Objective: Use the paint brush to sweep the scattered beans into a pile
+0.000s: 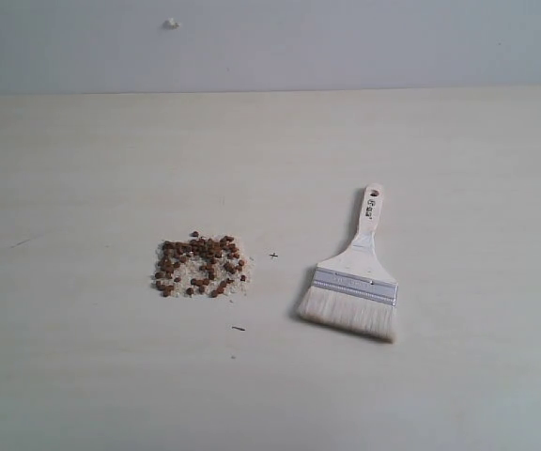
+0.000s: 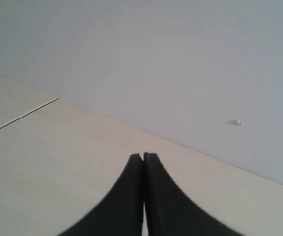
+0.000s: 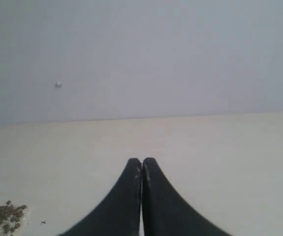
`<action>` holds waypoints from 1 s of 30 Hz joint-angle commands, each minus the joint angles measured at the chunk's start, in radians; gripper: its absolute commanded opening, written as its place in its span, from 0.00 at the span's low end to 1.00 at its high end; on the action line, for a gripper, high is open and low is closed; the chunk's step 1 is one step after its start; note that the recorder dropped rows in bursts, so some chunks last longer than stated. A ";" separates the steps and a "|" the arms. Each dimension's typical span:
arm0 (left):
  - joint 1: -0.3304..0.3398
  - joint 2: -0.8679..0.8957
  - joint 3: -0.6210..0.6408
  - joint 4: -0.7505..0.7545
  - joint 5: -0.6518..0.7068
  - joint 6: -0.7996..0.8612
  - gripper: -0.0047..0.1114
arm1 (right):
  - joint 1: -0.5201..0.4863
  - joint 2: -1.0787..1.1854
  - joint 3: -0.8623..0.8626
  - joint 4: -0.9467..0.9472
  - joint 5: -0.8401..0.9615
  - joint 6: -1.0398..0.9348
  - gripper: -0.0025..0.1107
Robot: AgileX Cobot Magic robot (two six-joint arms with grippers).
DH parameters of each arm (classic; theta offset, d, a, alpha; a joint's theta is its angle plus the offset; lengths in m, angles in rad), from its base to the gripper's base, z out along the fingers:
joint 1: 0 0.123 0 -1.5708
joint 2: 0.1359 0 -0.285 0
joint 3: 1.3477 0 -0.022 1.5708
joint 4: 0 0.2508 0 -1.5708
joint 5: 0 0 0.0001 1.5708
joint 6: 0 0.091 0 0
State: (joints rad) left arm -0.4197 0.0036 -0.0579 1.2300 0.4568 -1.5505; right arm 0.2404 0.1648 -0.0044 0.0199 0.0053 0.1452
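Jaws together over pale table (image 1: 440,141), grey wall (image 1: 346,38)

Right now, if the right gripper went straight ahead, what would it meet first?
Probably bare table, then the wall; nothing else lies ahead of the right gripper. The beans sit off to the side.

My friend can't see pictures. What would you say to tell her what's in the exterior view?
A wide paint brush lies flat on a pale table, bristles toward the near edge, untouched. Left of it in the picture, apart, sits a loose patch of tiny reddish-brown beans. No robot arm shows here.
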 commanded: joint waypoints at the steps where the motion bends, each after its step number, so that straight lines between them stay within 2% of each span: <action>1: 0.002 -0.004 0.001 0.004 0.002 0.002 0.04 | -0.015 -0.091 0.004 0.001 0.048 -0.028 0.02; 7: 0.002 -0.004 0.001 0.004 0.002 0.002 0.04 | -0.015 -0.165 0.004 0.016 0.061 -0.007 0.02; 30: 0.002 -0.004 0.001 0.004 0.002 0.005 0.04 | -0.015 -0.165 0.004 0.016 0.061 -0.007 0.02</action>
State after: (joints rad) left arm -0.4197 0.0036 -0.0579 1.2300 0.4568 -1.5505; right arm 0.2311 0.0066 -0.0044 0.0342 0.0644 0.1381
